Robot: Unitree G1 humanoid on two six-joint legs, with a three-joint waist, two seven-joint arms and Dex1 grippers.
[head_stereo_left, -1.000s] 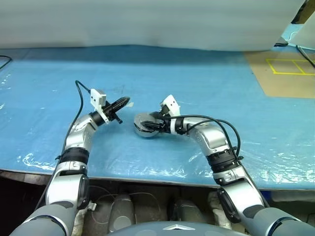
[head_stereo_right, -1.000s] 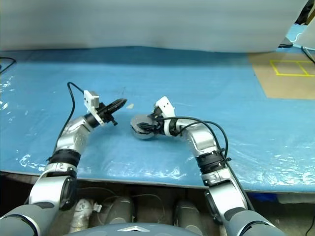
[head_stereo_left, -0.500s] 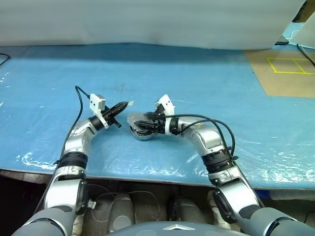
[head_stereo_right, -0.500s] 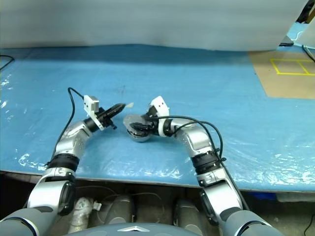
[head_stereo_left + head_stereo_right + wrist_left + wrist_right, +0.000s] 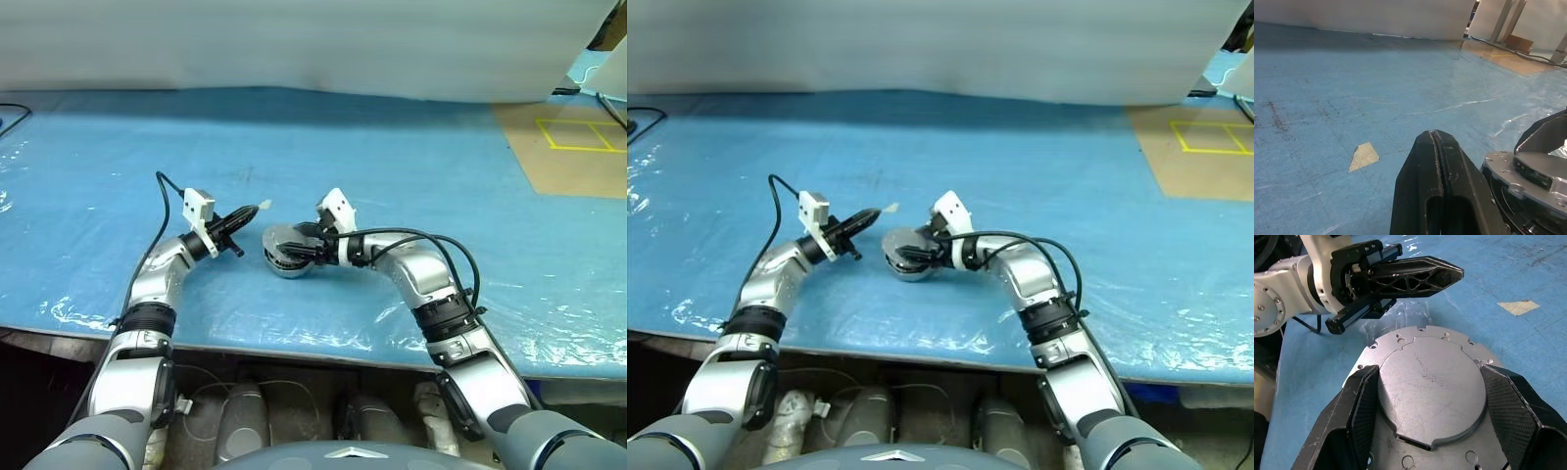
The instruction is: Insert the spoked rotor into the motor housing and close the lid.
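Right tool (image 5: 1425,396): mine, jaws spread wide, clamped on either side of the motor housing (image 5: 290,250).
Motor housing: on the blue tabletop (image 5: 411,157), flat silver face toward my wrist.
Left tool (image 5: 247,213): mine, fingers pressed together, empty, just beside the housing.

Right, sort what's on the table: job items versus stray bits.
Job items:
- motor housing, lidded, gripped by the right claw
- left claw, shut, beside it

Stray bits:
- tan scrap on the blue sheet
- yellow tape square on the brown board
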